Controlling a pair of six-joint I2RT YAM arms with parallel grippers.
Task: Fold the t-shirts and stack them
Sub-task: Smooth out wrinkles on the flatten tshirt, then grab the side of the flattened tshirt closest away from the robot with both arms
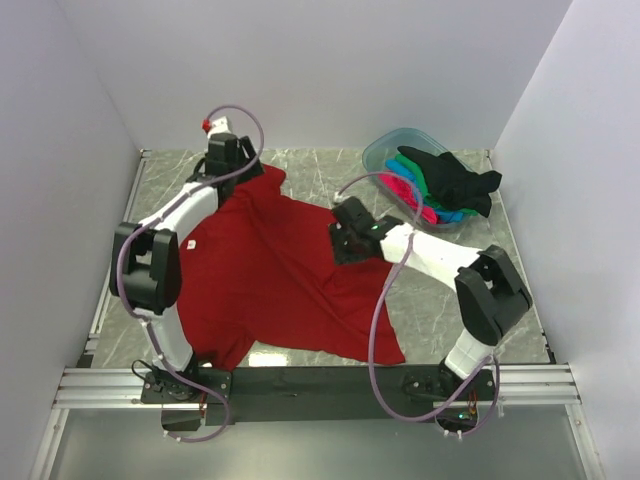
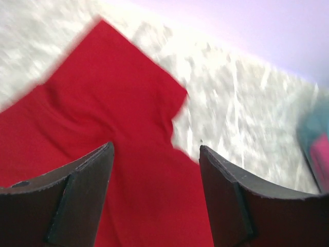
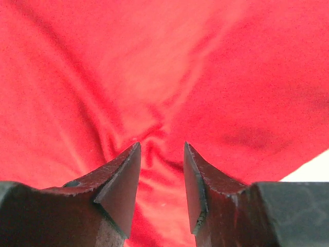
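Note:
The dark red t-shirt point(image 1: 270, 280) lies spread out on the marble table. My left gripper point(image 1: 245, 168) is open and empty over its far left sleeve point(image 2: 128, 92), with the sleeve's edge between the jaws in the left wrist view point(image 2: 156, 149). My right gripper point(image 1: 338, 240) is low over the shirt's right side. Its jaws stand a little apart point(image 3: 161, 146) around a bunched wrinkle of red cloth point(image 3: 154, 136). The black point(image 1: 455, 180), green point(image 1: 415, 180), hot pink point(image 1: 405, 195) and bright blue point(image 1: 455, 215) shirts are heaped in the tub.
The clear bluish plastic tub point(image 1: 392, 145) stands at the back right, and its edge shows in the left wrist view point(image 2: 314, 131). White walls close in the table point(image 1: 330, 170) on three sides. A black rail point(image 1: 320, 380) runs along the near edge.

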